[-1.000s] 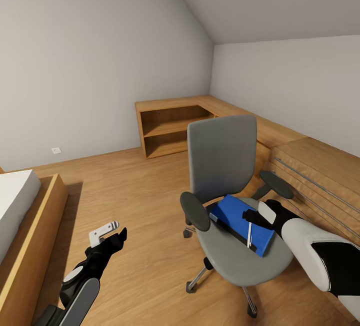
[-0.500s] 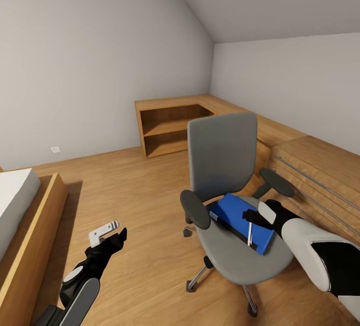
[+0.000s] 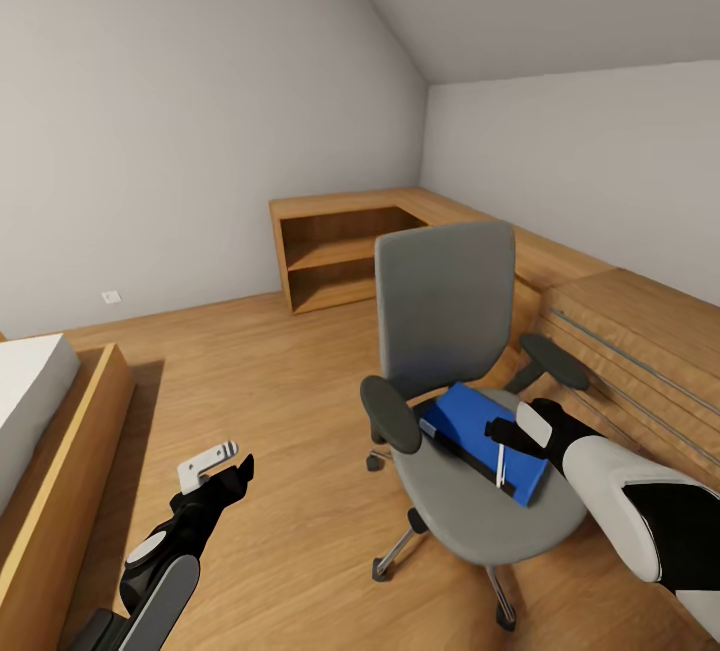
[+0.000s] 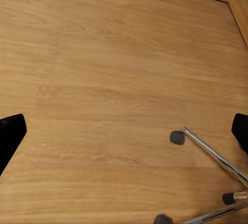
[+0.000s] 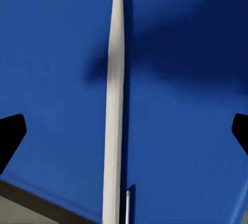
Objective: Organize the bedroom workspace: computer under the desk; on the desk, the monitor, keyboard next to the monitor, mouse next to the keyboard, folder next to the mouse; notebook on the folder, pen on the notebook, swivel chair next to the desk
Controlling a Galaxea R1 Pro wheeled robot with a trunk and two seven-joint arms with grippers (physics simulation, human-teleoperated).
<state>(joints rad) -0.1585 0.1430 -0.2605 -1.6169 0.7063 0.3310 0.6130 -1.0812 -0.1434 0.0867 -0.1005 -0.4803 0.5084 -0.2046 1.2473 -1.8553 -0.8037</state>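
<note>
The grey swivel chair (image 3: pixel 445 316) stands mid-room on its chrome base (image 4: pixel 209 152). On its seat lies a blue flat item (image 3: pixel 465 426) with a dark edge beneath it; I cannot tell folder from notebook. The white pen (image 3: pixel 500 464) rests on top of the blue surface (image 5: pixel 181 131). My right gripper (image 3: pixel 497 434) hovers just above it, open, with the pen (image 5: pixel 113 121) lying between the spread fingertips and touching neither. My left gripper (image 3: pixel 222 471) hangs open over bare floor, to the left of the chair. Desk, computer, monitor, keyboard and mouse are out of view.
A low light-wood cabinet (image 3: pixel 640 351) with long handles runs along the right wall behind the chair. A wooden corner shelf unit (image 3: pixel 340 256) stands at the back. A bed in a wooden frame (image 3: pixel 60 451) is at the left. Wood floor (image 3: pixel 270 381) lies between.
The whole picture has drifted up a touch, so the camera moved. Both grippers sank a little with it; the chair and the pen keep their places.
</note>
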